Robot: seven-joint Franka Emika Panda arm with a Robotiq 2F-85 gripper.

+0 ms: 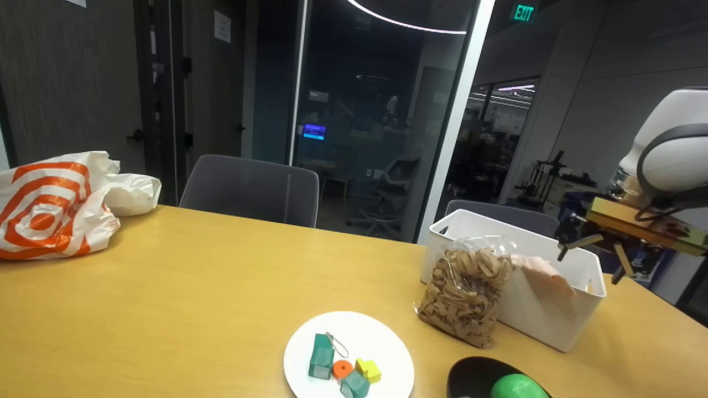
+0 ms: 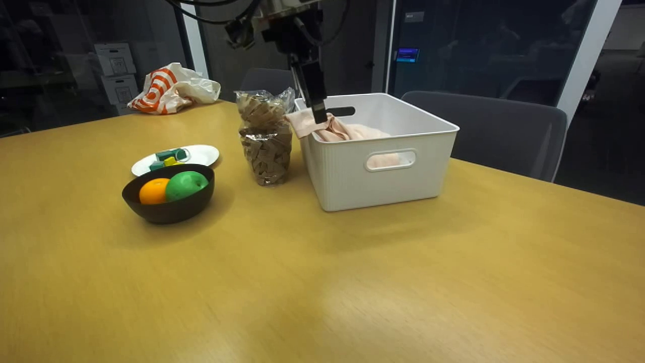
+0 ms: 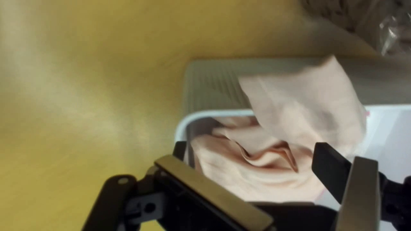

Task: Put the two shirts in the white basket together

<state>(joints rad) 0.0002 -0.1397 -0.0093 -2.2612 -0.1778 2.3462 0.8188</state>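
Crumpled pink cloth (image 3: 250,175) is heaped at one end of the white basket (image 2: 373,189), with a flap hung over the rim.

The cloth is pale, with deep, wavy folds, and the flap is draped down outside the long wall; whether one piece or two are there cannot be told. Some pink is seen through the hole in the short wall. Above the cloth, the fingers of the gripper (image 3: 252,152) are spread apart. Just beside the basket, a clear bag (image 1: 467,287) is filled with brown strips (image 1: 459,312). In the black bowl (image 2: 171,213), an orange (image 2: 152,191) and a green fruit (image 2: 186,185) are seen. On the white plate (image 1: 387,342), two green blocks (image 1: 321,356), a yellow block (image 1: 369,370) and an orange ring (image 1: 337,370) are laid.
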